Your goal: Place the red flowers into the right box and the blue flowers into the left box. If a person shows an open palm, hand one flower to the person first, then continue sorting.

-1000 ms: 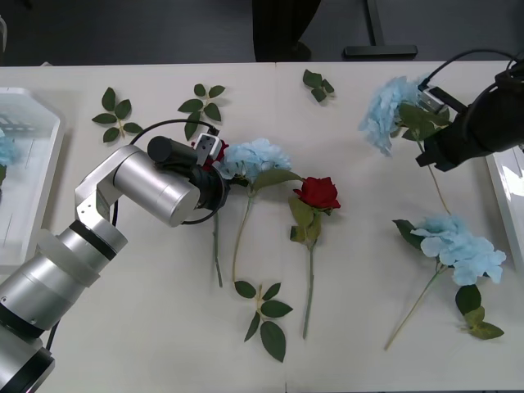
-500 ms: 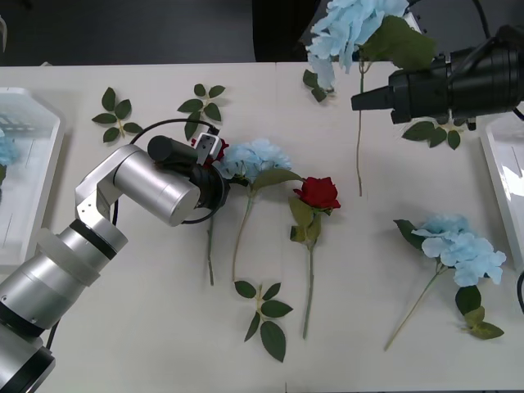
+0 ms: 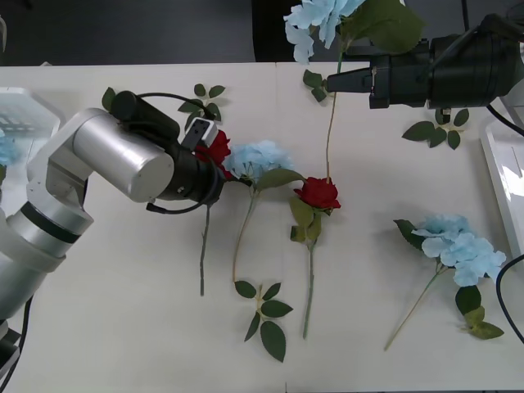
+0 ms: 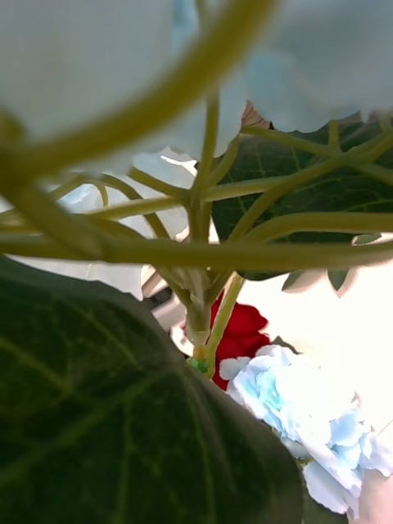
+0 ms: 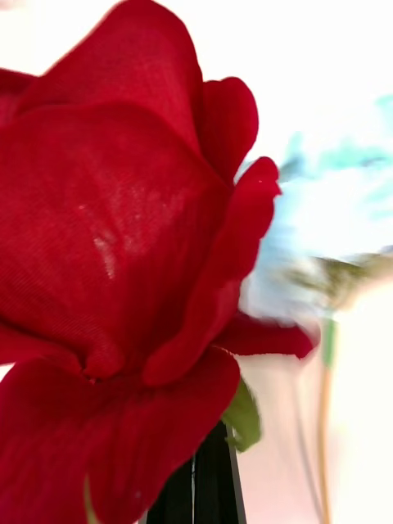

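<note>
1. The right gripper (image 3: pixel 332 82) held a blue flower (image 3: pixel 315 18) aloft at the table's far edge, jaws closed on its stem, which hung down toward the table; the left box (image 3: pixel 33 123) lay far across to the left, so that flower faced a long carry.
2. The left gripper (image 3: pixel 214 164) was clamped on a red rose (image 3: pixel 216 148) just under the bloom, stem trailing toward the robot; the right box (image 3: pixel 501 176) lay well away on the opposite side

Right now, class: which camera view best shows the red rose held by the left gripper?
The left wrist view: the held red rose shows its petals close up. The front view shows its bloom at the left gripper and its hanging stem. The right wrist view shows a distant red patch.
</note>
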Controlling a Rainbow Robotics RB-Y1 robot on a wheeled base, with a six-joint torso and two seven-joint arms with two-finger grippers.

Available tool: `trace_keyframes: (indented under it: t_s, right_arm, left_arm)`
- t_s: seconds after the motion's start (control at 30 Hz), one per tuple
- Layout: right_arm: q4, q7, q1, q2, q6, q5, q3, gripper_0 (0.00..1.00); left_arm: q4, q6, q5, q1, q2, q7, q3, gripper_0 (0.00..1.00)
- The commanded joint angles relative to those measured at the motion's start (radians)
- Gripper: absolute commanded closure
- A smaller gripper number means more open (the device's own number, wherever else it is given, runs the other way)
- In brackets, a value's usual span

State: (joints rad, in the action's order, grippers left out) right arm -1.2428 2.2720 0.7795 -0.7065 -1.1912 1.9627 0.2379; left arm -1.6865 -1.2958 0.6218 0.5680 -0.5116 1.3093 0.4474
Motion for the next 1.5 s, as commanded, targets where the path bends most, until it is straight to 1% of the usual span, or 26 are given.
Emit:
trace_keyframes:
  t_s: [0.03, 0.17, 0.37, 0.53, 0.77, 0.87, 0.93, 1.17, 1.2, 1.23, 1.27, 1.3, 1.33, 1.37, 1.4, 1.43, 1.5]
  right_arm:
    - [-0.034, -0.011, 0.047, 0.016, 0.007, 0.015, 0.0, 1.0]
    - [-0.034, -0.011, 0.046, 0.016, 0.008, 0.016, 0.0, 1.0]
    - [-0.034, -0.016, 0.046, 0.016, 0.022, 0.012, 0.0, 1.0]
    - [0.0, -0.086, 0.046, 0.015, 0.024, -0.088, 0.001, 1.0]
    - [0.103, -0.227, 0.047, 0.013, 0.054, -0.225, 0.012, 1.0]
    - [0.148, -0.286, 0.047, 0.01, 0.065, -0.297, 0.012, 1.0]
    - [0.177, -0.325, 0.047, 0.004, 0.081, -0.367, 0.012, 1.0]
    - [0.246, -0.387, 0.047, -0.016, 0.111, -0.623, 0.012, 1.0]
    - [0.263, -0.393, 0.047, -0.016, 0.113, -0.67, 0.011, 1.0]
    - [0.266, -0.393, 0.047, -0.018, 0.113, -0.677, 0.012, 1.0]
    - [0.279, -0.396, 0.047, -0.019, 0.113, -0.712, 0.012, 1.0]
    - [0.279, -0.396, 0.047, -0.019, 0.113, -0.712, 0.012, 1.0]
    - [0.306, -0.399, 0.047, -0.019, 0.113, -0.762, 0.012, 1.0]
    - [0.31, -0.399, 0.047, -0.019, 0.113, -0.772, 0.012, 1.0]
    - [0.324, -0.398, 0.047, -0.019, 0.111, -0.791, 0.014, 1.0]
    - [0.332, -0.398, 0.047, -0.019, 0.111, -0.795, 0.017, 1.0]
    - [0.347, -0.396, 0.047, -0.021, 0.117, -0.801, 0.038, 1.0]
  left_arm:
    - [-0.142, -0.092, 0.113, 0.043, -0.113, 0.081, -0.091, 1.0]
    - [-0.2, -0.108, 0.207, 0.041, -0.127, 0.094, -0.15, 1.0]
    - [-0.306, -0.088, 0.277, 0.041, -0.082, 0.093, -0.237, 1.0]
    - [-0.383, -0.031, 0.295, 0.041, -0.004, 0.068, -0.308, 1.0]
    - [-0.4, 0.044, 0.286, 0.039, 0.111, 0.048, -0.355, 1.0]
    - [-0.4, 0.082, 0.231, 0.03, 0.182, 0.024, -0.36, 1.0]
    - [-0.4, 0.135, 0.174, 0.02, 0.234, -0.027, -0.349, 1.0]
    - [-0.4, 0.36, -0.045, 0.003, 0.328, -0.177, -0.246, 1.0]
    - [-0.398, 0.418, -0.1, -0.007, 0.343, -0.222, -0.211, 1.0]
    - [-0.398, 0.429, -0.113, -0.008, 0.347, -0.229, -0.203, 1.0]
    - [-0.4, 0.475, -0.172, -0.017, 0.361, -0.269, -0.168, 1.0]
    - [-0.4, 0.475, -0.172, -0.017, 0.361, -0.269, -0.168, 1.0]
    - [-0.398, 0.54, -0.291, -0.031, 0.374, -0.337, -0.111, 1.0]
    - [-0.398, 0.55, -0.323, -0.034, 0.378, -0.354, -0.098, 1.0]
    - [-0.398, 0.573, -0.415, -0.042, 0.389, -0.395, -0.07, 1.0]
    - [-0.397, 0.587, -0.456, -0.046, 0.394, -0.418, -0.055, 1.0]
    - [-0.397, 0.595, -0.554, -0.048, 0.4, -0.481, -0.019, 1.0]
